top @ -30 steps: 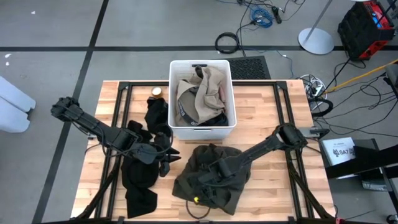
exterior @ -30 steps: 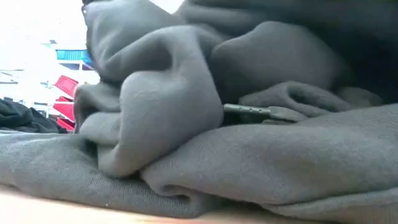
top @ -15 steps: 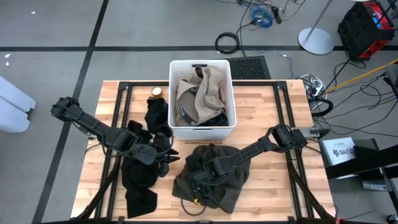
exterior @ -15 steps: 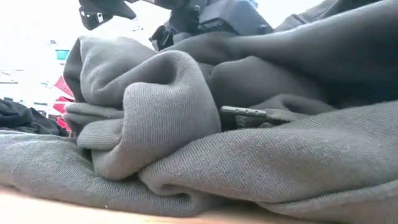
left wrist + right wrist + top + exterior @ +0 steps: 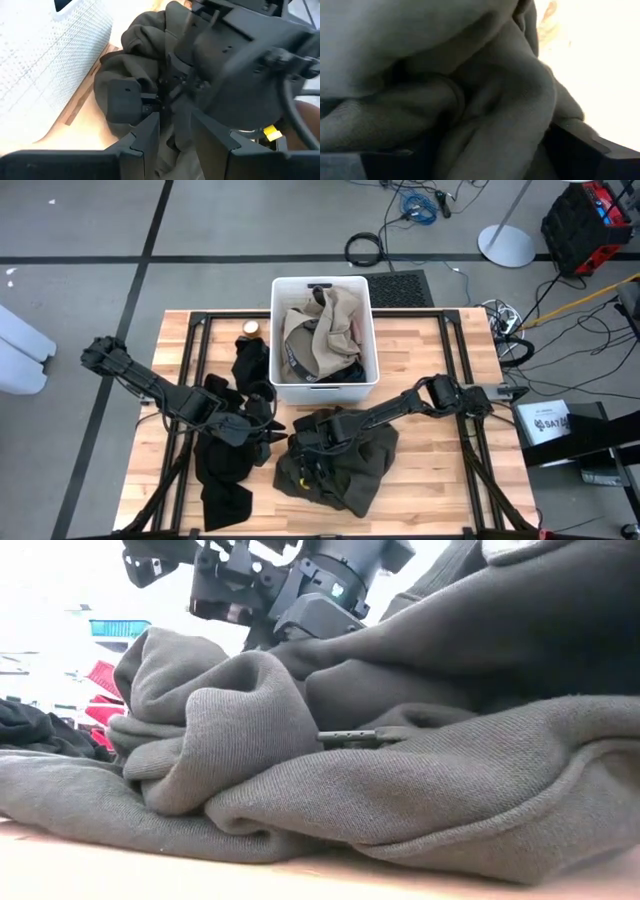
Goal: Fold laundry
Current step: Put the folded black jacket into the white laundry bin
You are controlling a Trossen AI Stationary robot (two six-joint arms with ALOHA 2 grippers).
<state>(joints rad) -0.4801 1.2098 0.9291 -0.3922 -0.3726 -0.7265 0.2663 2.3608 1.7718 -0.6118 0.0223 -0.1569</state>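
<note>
The right end effector [image 5: 305, 442] sits pressed into the dark olive-grey garment [image 5: 340, 470], fingers buried in folds, so I cannot tell its state. The left end effector [image 5: 262, 435], fingers parted and empty, hovers beside it over black clothing [image 5: 222, 465] on the counter [image 5: 440, 480].
</note>
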